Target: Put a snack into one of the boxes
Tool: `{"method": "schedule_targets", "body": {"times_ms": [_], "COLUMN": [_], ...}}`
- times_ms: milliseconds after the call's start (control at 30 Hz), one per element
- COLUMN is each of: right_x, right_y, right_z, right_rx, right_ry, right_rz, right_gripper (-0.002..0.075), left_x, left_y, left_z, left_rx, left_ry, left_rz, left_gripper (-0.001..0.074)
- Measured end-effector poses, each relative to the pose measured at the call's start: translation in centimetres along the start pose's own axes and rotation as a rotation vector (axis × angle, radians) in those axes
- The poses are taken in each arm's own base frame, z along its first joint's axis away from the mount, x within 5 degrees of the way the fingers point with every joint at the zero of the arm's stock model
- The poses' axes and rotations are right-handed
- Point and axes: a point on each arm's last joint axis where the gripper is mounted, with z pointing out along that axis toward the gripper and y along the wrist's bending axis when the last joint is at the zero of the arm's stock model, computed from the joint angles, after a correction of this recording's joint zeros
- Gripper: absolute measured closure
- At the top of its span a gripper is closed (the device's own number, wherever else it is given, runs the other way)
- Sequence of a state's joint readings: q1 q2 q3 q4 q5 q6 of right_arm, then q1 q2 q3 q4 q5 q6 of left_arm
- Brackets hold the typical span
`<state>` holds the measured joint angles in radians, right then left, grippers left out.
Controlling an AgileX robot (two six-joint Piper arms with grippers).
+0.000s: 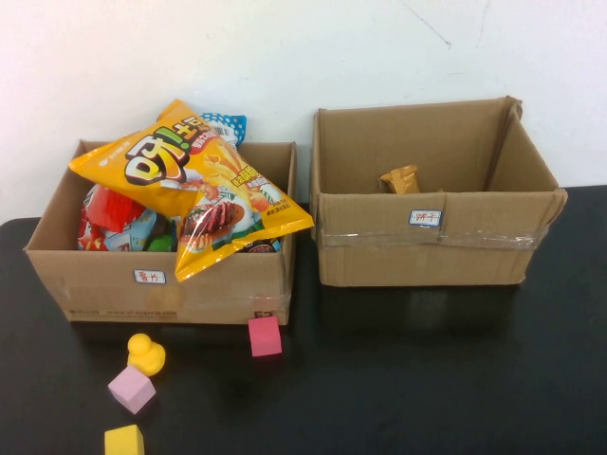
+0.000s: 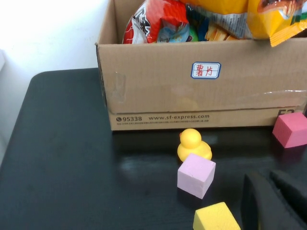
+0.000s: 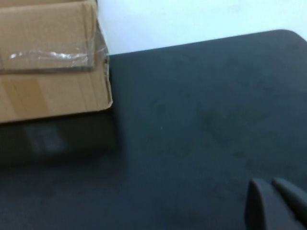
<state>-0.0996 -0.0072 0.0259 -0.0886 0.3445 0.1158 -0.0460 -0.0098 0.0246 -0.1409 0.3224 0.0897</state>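
Two open cardboard boxes stand on the black table. The left box point(image 1: 104, 284) is heaped with snack bags, and a big yellow chip bag point(image 1: 190, 180) lies tilted across the top. The right box point(image 1: 417, 251) holds one small brown snack point(image 1: 400, 179). Neither arm shows in the high view. My left gripper point(image 2: 274, 181) hovers well above the table in front of the left box point(image 2: 158, 91), shut and holding nothing. My right gripper point(image 3: 271, 184) is shut and empty over bare table, beside a corner of the right box point(image 3: 48, 86).
Toys lie in front of the left box: a yellow duck point(image 1: 145, 354), a pink cube point(image 1: 265, 336), a lilac cube point(image 1: 131, 389) and a yellow cube point(image 1: 124, 442). A white wall stands behind the boxes. The table's left edge point(image 2: 14, 129) is near.
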Motion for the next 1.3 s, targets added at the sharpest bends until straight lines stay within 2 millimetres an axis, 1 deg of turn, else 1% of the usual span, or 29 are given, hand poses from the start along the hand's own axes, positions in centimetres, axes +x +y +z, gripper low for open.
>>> {"method": "schedule_targets", "body": {"times_ms": [133, 300, 1300], "right_x": [0.02, 0.06, 0.07], "right_y": [0.12, 0.17, 0.26], "right_z": [-0.01, -0.01, -0.02], "right_rx": [-0.019, -0.025, -0.035], "right_ry": [0.001, 0.005, 0.005], "right_rz": [-0.088, -0.12, -0.102], "right_gripper": [0.0727, 0.0727, 0.0727], "left_x": [-0.02, 0.0, -0.01], "left_y": [-0.01, -0.01, -0.01], "left_z": [-0.02, -0.02, -0.03], "left_rx": [0.0, 0.001, 0.001], "left_ry": [0.002, 0.004, 0.007], "left_rz": [0.0, 0.0, 0.0], "left_gripper": [0.0737, 0.0737, 0.0737]}}
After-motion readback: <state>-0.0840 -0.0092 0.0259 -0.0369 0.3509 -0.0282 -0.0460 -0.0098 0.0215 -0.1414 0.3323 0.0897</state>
